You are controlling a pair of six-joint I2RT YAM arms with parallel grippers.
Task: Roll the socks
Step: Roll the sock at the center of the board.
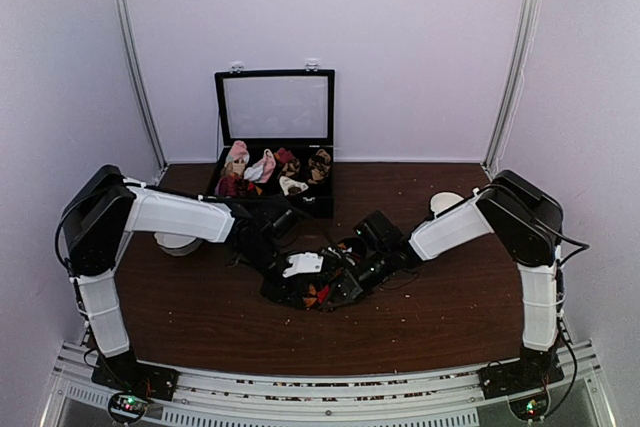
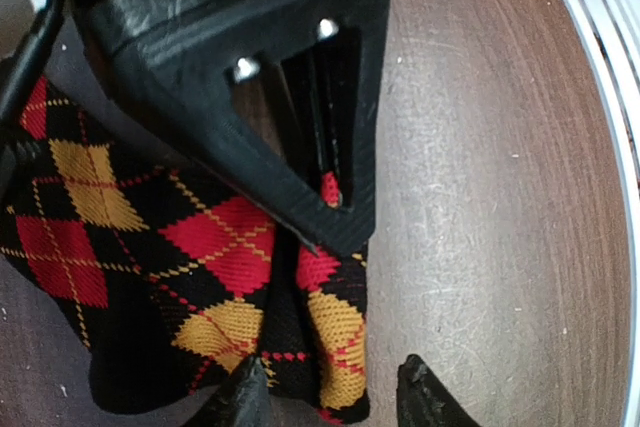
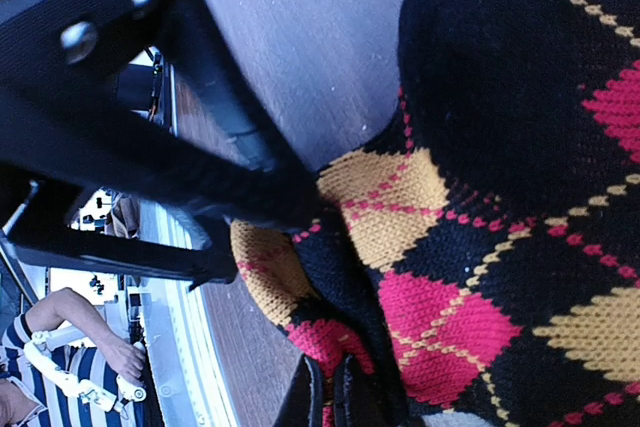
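Lying bunched: socks (image 1: 320, 295) | long axis left-right | right pincer (image 3: 328, 397) closed

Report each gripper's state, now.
Left gripper: open, jaws straddling the folded edge of the argyle sock, not yet clamped.
Right gripper: shut, pinching a fold of argyle sock.

The socks (image 1: 318, 290) are lying in a crumpled heap near the middle of the worktop (image 1: 200, 319). They are showing black soft knit with red and orange-yellow argyle diamonds crossed by dotted lines. The fabric is folding over itself in layers, with one plain black rounded end bulging upward.
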